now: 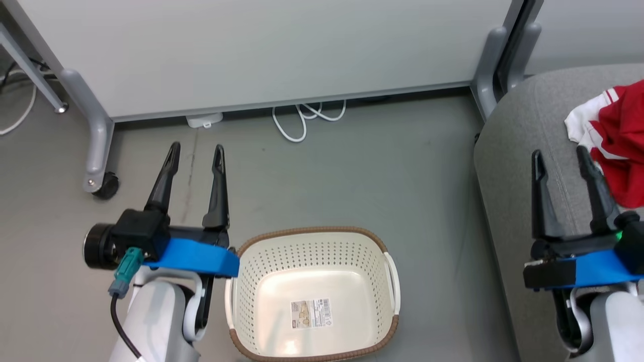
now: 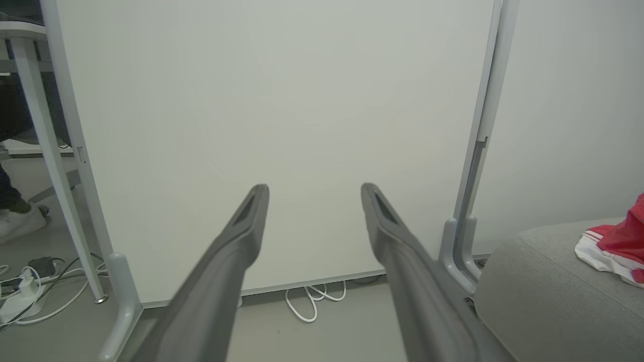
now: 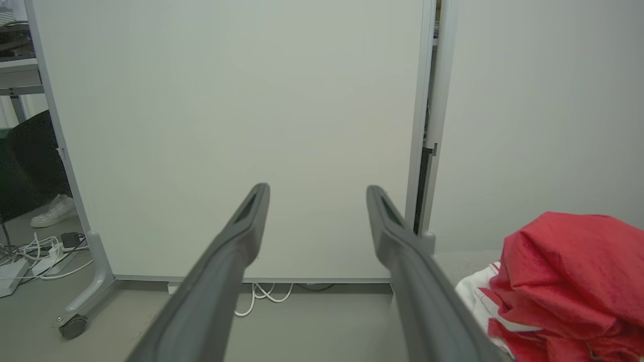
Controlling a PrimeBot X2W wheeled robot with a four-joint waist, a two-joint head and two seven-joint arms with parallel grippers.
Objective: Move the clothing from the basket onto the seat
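The sofa (image 1: 523, 151) lies beneath the right gripper (image 1: 559, 152), whose fingers are spread and hold nothing, the basket (image 1: 312, 233) sits just right of the similarly spread left gripper (image 1: 196, 147), and the red clothing (image 1: 621, 141) rests on the sofa beside the right gripper's outer finger.

Our head cam looks steeply down on the basket (image 1: 312, 261) from close above. Both wrist cams sit low facing the white partition (image 2: 282, 100), sharing its looped cable (image 2: 302, 311).

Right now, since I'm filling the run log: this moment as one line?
basket empty | clothing on seat | left gripper open, empty | right gripper open, empty | task not done yet
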